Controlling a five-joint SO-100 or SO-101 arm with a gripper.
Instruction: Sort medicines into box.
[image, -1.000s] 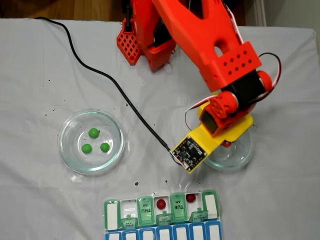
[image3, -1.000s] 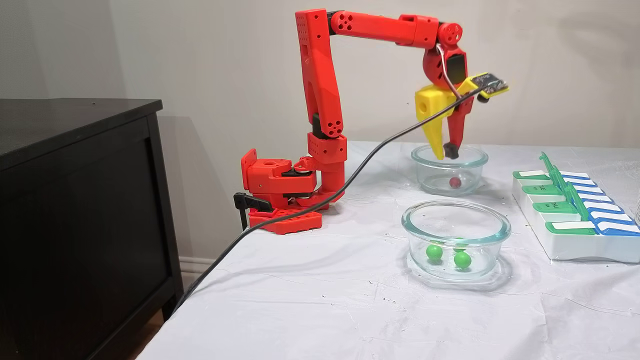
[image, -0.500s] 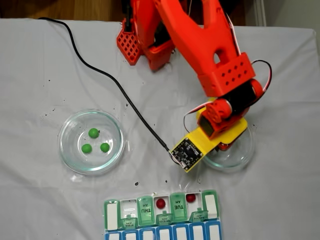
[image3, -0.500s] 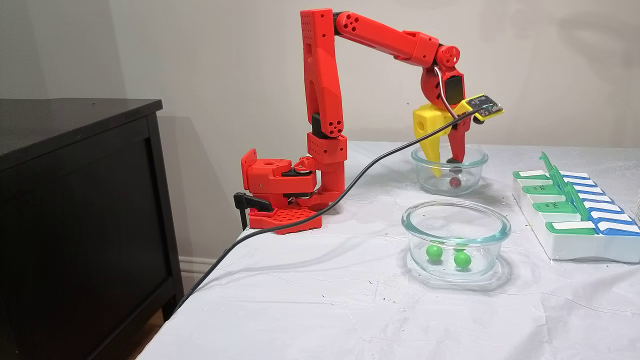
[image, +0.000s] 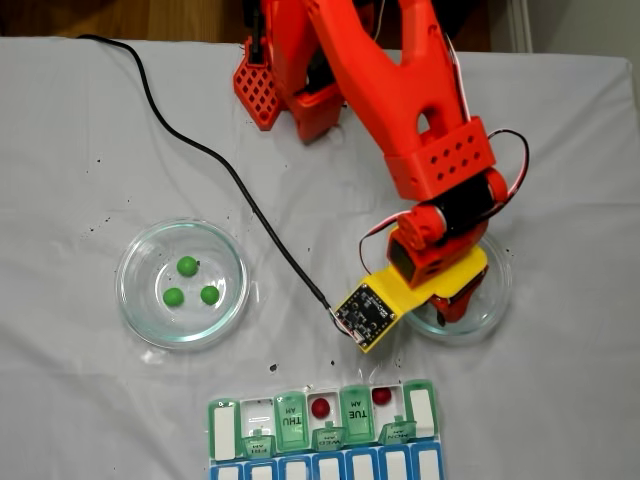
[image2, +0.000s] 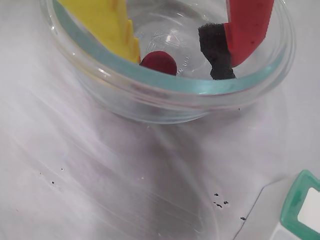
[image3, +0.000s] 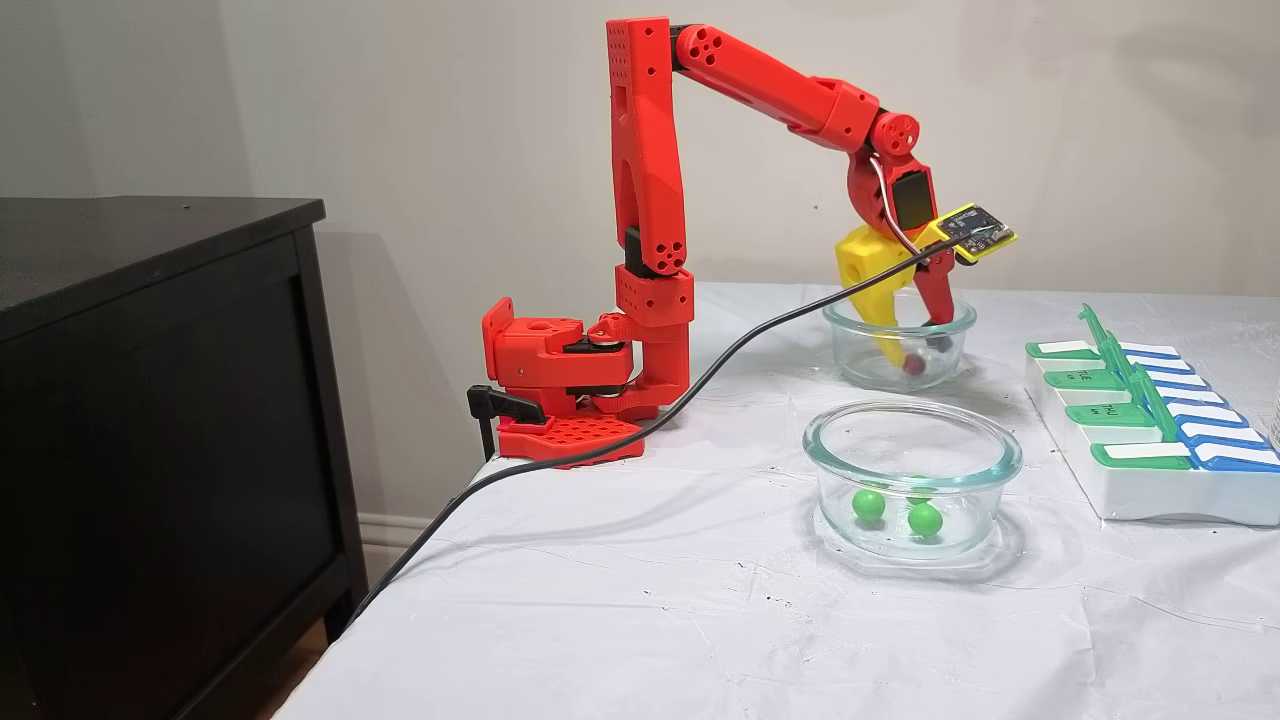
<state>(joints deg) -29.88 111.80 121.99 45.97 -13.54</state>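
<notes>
In the wrist view my gripper (image2: 176, 64) is open, down inside a clear glass dish (image2: 165, 97). One red medicine ball (image2: 159, 62) lies between the yellow finger (image2: 107, 25) and the black pad of the red finger (image2: 216, 50), close against the yellow one. A fixed view shows the same gripper (image3: 918, 352) low in the far dish (image3: 855, 365) with the red ball (image3: 912, 366). Three green balls (image: 186, 265) sit in the other dish (image: 135, 300). The box (image: 225, 430) holds two red balls (image: 321, 407) in open compartments.
A black cable (image: 200, 150) runs across the white cloth to the wrist camera board (image: 365, 315). The red arm base (image3: 560, 385) stands at the table's back edge. A dark cabinet (image3: 150, 400) is beside the table. Black specks dot the cloth.
The gripper has dropped from above the far dish's rim down into the dish, its fingers now on either side of the red ball. The balls and the box have not moved.
</notes>
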